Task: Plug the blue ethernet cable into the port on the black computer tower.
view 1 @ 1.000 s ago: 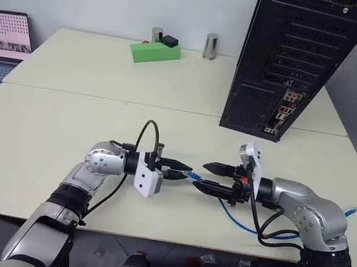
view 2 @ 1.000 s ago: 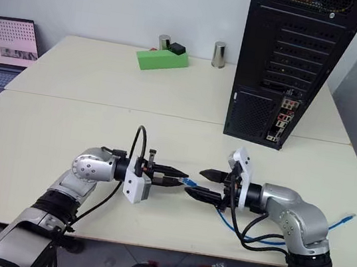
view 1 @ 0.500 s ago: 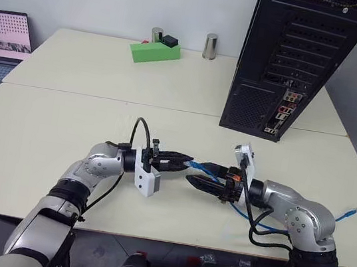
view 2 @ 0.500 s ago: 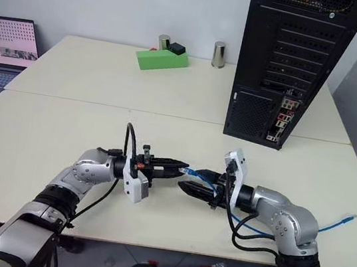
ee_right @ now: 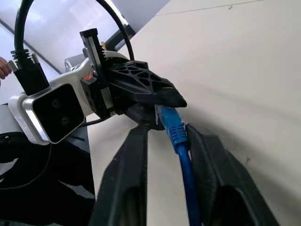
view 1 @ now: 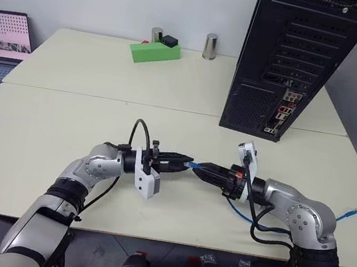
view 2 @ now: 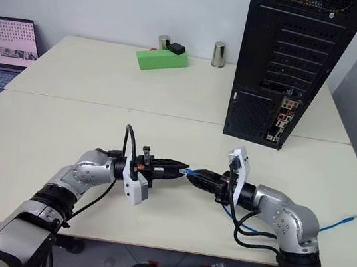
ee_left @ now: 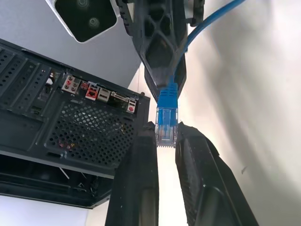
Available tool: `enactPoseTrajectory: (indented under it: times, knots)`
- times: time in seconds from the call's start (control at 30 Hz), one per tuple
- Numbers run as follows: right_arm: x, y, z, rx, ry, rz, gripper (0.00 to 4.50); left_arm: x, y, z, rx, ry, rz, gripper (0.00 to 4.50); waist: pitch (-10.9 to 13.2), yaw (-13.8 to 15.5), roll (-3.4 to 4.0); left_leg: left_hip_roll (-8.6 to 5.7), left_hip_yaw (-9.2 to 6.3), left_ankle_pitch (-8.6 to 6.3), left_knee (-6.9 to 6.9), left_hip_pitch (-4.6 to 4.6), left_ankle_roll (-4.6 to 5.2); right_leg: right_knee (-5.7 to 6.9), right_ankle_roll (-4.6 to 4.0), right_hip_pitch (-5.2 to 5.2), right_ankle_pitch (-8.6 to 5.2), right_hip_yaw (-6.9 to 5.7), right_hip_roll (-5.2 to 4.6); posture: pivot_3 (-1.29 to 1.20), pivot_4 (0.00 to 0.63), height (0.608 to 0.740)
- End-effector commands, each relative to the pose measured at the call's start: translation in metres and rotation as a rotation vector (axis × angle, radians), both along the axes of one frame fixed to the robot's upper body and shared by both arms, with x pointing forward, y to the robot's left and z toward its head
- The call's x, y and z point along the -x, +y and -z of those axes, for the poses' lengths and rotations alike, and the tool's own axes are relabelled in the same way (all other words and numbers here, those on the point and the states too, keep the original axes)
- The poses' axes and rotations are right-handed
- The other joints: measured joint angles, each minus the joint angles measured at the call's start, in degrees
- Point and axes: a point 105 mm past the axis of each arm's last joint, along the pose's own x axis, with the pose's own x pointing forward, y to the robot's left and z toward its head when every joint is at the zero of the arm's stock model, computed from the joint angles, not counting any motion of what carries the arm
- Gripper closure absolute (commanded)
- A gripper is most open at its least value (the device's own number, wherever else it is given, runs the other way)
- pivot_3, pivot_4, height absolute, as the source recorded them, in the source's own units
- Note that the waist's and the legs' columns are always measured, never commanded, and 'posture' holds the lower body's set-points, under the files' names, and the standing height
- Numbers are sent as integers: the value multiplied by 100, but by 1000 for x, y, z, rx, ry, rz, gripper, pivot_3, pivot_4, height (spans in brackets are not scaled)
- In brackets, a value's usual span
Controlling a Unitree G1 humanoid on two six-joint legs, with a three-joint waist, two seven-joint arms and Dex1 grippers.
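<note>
The blue ethernet cable (view 1: 242, 214) has its clear plug (ee_left: 166, 128) pinched between the tips of my left gripper (view 1: 190, 161), which is shut on it a little above the table. My right gripper (view 1: 202, 169) faces it tip to tip and is still closing on the cable just behind the plug, the cord running back between its fingers (ee_right: 212, 155). The rest of the cable loops over the table to its free end (view 1: 353, 213) at the right edge. The black computer tower (view 1: 297, 57) stands at the back right, rear face toward me. The port lies in its coloured connector strip (view 1: 276, 116), too small to single out.
A green box (view 1: 154, 52) with a small black part on it and two metal cylinders (view 1: 210, 46) stand at the table's back. A laptop (view 1: 3, 40) sits at the far left. A seam (view 1: 103, 98) runs across between the two tabletops.
My right gripper's fingers, wide apart a second ago, have nearly closed on the cable behind the plug. The left gripper has kept hold of the plug and rolled slightly.
</note>
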Motion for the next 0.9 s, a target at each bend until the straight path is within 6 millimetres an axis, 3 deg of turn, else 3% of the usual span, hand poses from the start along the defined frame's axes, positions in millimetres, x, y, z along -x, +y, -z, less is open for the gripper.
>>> enactPoseTrajectory:
  times: [0.03, 0.1, 0.4, 0.43, 0.63, 0.73, 0.9]
  knots:
    - [1, 2, -14, -36, -34, -26, 4160, 1, 0, -10, 24, -45, 11, 4212, 0, 0, 0, 0, -1, 0, 0, 0, 0, 0, 0, 0, 0, 0, 0, 0, 150, 740]
    - [1, 2, -14, -35, -30, -29, 4500, 1, -1, -11, 28, -50, 12, 4218, 0, -1, 0, 0, 0, 0, 0, 0, 0, 0, 0, 0, 0, 0, 0, 0, 150, 740]
    - [-1, 1, -16, -54, 1, -36, 4500, 2, -4, -5, 28, -18, 6, 4225, 0, 0, 0, 0, 0, 0, 0, 0, 0, 1, 0, 0, 0, 0, 0, 0, 150, 740]
    - [-1, 1, -16, -54, 4, -37, 4500, 2, -4, -4, 29, -6, 5, 3525, 0, -1, 0, 0, 0, 0, 0, 0, 0, 1, 0, 0, 0, 0, 0, 0, 150, 740]
    - [-3, -2, -18, -56, -2, -23, 4500, -3, -1, -2, 56, 81, -46, 2312, 0, -3, 0, 0, -1, 0, 0, 0, 0, 1, 0, 0, 0, 0, 0, 0, 150, 740]
    - [-6, -10, -19, -23, -51, 25, 4500, -16, 11, -5, 139, 239, -160, 1725, 0, -8, 0, 0, 0, 0, 0, 0, 0, 4, 0, 0, 0, 1, 0, 0, 150, 740]
    - [-20, -36, -31, 53, -220, 264, 4500, -12, 8, -11, 244, 644, -177, 829, 0, -29, 0, 1, -2, 0, 0, -2, 0, 7, 0, -2, 0, 0, 0, 0, 150, 740]
